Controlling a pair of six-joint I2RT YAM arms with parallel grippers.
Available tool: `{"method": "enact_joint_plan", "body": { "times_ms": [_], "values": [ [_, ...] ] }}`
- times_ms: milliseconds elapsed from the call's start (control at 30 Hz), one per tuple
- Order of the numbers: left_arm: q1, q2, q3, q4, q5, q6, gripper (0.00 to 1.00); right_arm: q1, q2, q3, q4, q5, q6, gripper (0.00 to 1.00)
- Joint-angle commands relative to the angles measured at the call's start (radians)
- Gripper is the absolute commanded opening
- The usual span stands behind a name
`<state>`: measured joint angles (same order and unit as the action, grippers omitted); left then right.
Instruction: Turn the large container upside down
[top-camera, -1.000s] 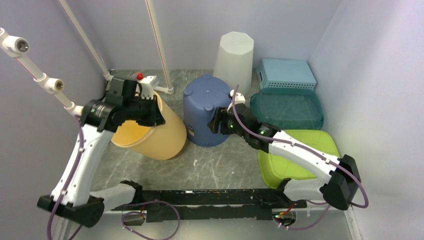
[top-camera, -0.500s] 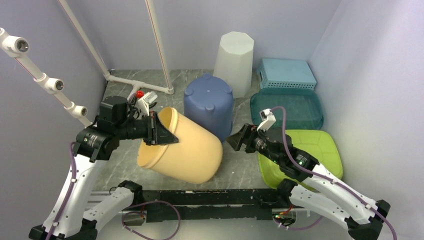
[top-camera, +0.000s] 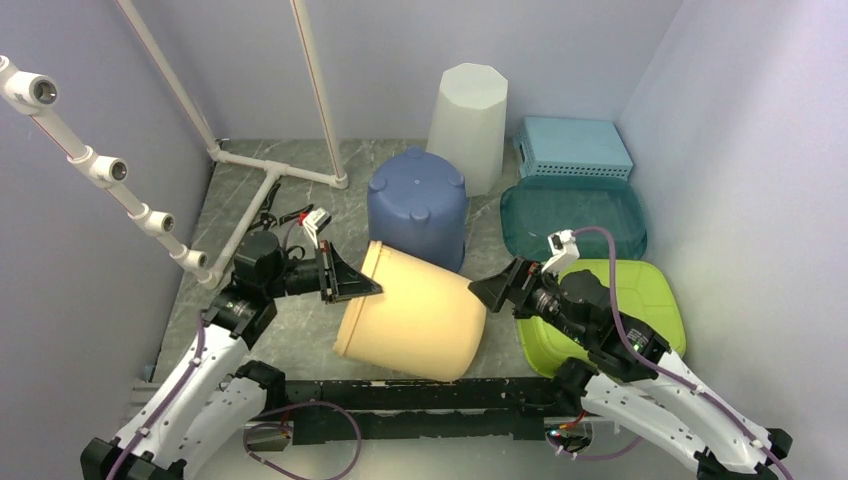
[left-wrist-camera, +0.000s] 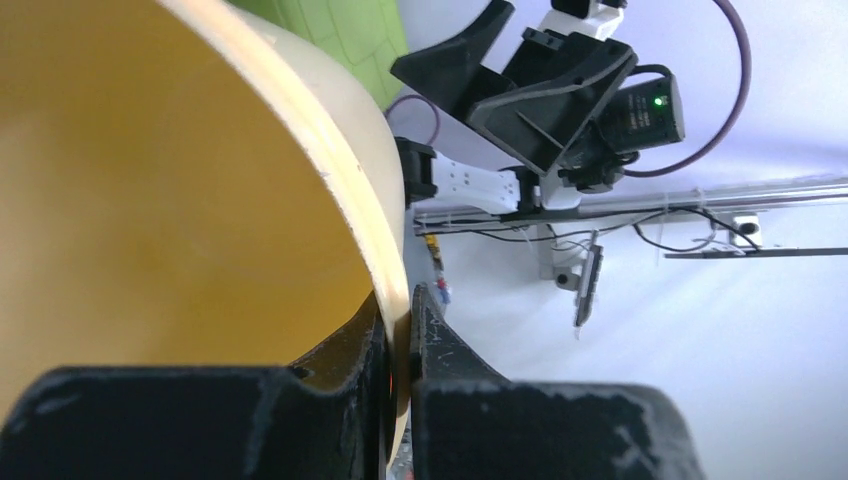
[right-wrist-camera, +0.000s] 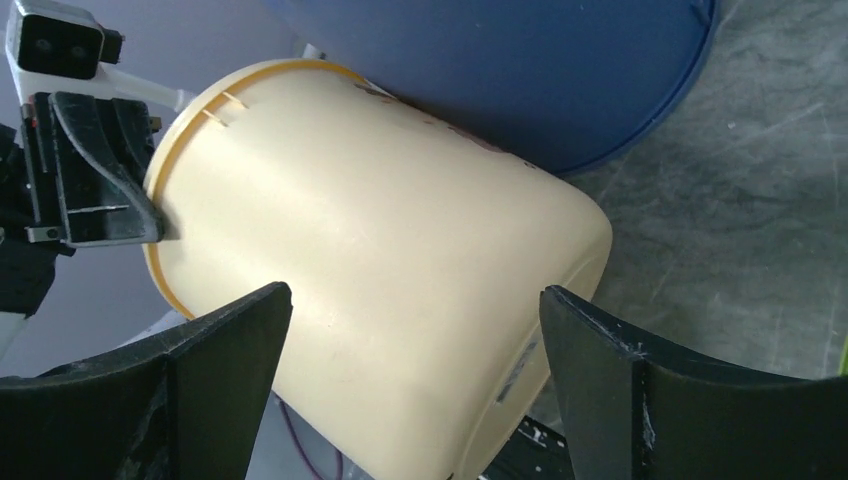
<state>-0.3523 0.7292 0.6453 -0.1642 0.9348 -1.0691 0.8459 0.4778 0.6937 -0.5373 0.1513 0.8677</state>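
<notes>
1. L arm: elbow folded low, forearm reaching right toward the near-left side of the blue tub (top-camera: 415, 205). L gripper (top-camera: 352, 285) is pinched tight on the rim of the large container (top-camera: 415, 315), w/ one finger inside the mouth and one outside.
2. R arm: bent at the elbow, wrist aimed left at the near-right of the blue tub. R gripper (top-camera: 497, 290) has its jaws spread wide and holds nothing. The container's base end is just ahead of the fingers, not gripped.
3. Container lies on its side just in front of the blue tub, mouth twd the L arm, base twd the R arm. Its upper rim is close to the tub wall; can't tell if they touch.
4. Vs 0.5 s ago: container has shifted right, from the tub's near-left to about straight in front of it. L arm sits lower. R gripper has backed off slightly to the right.
5. Vs 1 s ago: container was left of the tub. R gripper was up at the tub's near wall.
</notes>
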Motion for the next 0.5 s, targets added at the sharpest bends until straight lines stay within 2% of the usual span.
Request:
{"method": "enact_joint_plan", "body": {
  "times_ms": [0, 133, 167, 300, 433, 467],
  "values": [
    [-0.065, 0.01, -0.088, 0.345, -0.051, -0.142, 0.03, -0.003, 0.007, 0.033, -0.083, -0.005, 0.026, 0.99],
    [-0.142, 0.058, -0.118, 0.329, -0.145, -0.107, 0.03, -0.002, 0.046, 0.017, -0.129, 0.005, 0.05, 1.0],
    [-0.154, 0.06, -0.12, 0.305, -0.171, -0.091, 0.06, -0.002, 0.061, 0.017, -0.146, 0.019, 0.057, 1.0],
    [-0.161, 0.035, -0.074, 0.016, -0.318, 0.027, 0.3, -0.003, 0.105, 0.014, -0.172, 0.03, 0.067, 1.0],
    [-0.16, 0.015, -0.004, -0.188, -0.441, 0.142, 0.55, -0.002, 0.1, 0.007, -0.167, 0.035, 0.08, 1.0],
    [-0.161, 0.021, 0.014, -0.222, -0.462, 0.168, 0.57, -0.004, 0.096, 0.007, -0.171, 0.043, 0.085, 1.0]
  ]
}}
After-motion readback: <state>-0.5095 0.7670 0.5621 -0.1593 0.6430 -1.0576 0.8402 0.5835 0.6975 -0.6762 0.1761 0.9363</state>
